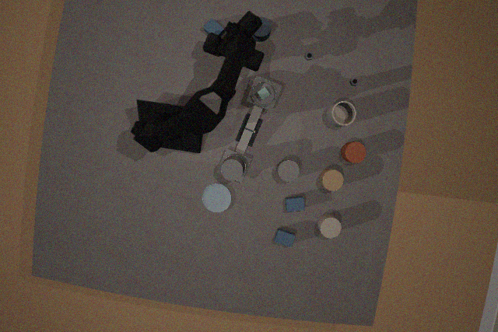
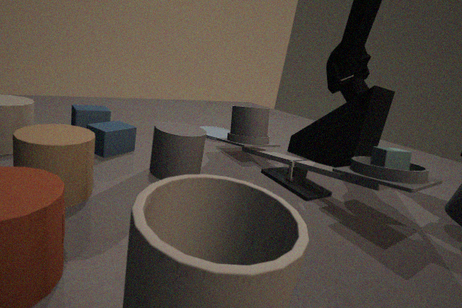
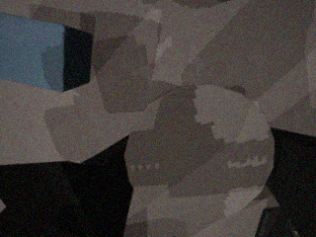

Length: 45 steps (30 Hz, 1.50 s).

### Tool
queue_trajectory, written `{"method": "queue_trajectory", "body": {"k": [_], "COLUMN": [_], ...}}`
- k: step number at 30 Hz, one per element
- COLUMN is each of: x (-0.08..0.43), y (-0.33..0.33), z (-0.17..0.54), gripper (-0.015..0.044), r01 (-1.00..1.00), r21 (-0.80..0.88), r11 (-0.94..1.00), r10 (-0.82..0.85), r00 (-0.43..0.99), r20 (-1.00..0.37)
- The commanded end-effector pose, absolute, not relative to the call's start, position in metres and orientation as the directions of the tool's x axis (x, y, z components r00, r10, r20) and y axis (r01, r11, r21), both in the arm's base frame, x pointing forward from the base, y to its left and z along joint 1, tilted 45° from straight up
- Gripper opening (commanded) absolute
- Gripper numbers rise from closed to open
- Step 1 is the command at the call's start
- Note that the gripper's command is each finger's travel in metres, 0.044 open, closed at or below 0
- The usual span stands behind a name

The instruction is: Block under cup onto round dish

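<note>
block, pale green [image 1: 263,92] [image 2: 390,158], lay uncovered inside a shallow ring [image 2: 359,169] on one end of the balance [image 1: 253,117] [image 2: 313,165]. the arm [image 1: 229,73] [image 2: 364,10] reached from its base across the tabletop [image 1: 132,219] [image 2: 97,237], bent along its length, its far end beyond the block's end of the beam and off to one side. the tool [image 1: 234,50] [image 3: 187,131] was closed on a grey cup [image 3: 199,140], a finger on either side; from above, the arm hid that cup.

the other cup [image 1: 232,167] [image 2: 250,122] stood upright on the opposite end, with the round dish [image 1: 216,197] [image 2: 214,132] near it, well apart from the tool. a blue box [image 1: 212,26] [image 3: 32,51] and a blue-grey cylinder [image 1: 263,31] lay close around the arm's far end in the top view, the latter partly covered, so the room there was tight. a grey cylinder [image 1: 288,170] [image 2: 179,149] stood beside the balance, apart from it. more open room lay on the dish's side facing away from the balance.
</note>
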<state>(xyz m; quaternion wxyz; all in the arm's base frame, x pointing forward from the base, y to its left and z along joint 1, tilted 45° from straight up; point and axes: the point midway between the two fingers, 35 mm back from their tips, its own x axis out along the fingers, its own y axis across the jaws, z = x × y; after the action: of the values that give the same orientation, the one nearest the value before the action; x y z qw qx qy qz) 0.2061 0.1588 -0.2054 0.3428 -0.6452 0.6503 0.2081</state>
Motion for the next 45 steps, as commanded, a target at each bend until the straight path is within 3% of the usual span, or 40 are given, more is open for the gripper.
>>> {"method": "queue_trajectory", "body": {"k": [1, 14, 31, 39, 45], "x": [0.208, 0.21, 0.209, 0.205, 0.23], "y": [0.159, 0.146, 0.159, 0.187, 0.188], "z": [-0.207, -0.221, -0.209, -0.178, -0.156], "gripper": [0.0, 0.0, 0.044, 0.044, 0.0282], "r01": [-0.982, -0.982, -0.981, -0.982, -0.953], "r21": [-0.176, -0.177, -0.178, -0.176, -0.255], "r11": [0.072, 0.072, 0.076, 0.073, 0.163], "r10": [-0.691, -0.691, -0.689, -0.69, -0.682], "r00": [0.078, 0.079, 0.077, 0.078, 0.079], "r20": [-0.719, -0.718, -0.721, -0.72, -0.727]}}
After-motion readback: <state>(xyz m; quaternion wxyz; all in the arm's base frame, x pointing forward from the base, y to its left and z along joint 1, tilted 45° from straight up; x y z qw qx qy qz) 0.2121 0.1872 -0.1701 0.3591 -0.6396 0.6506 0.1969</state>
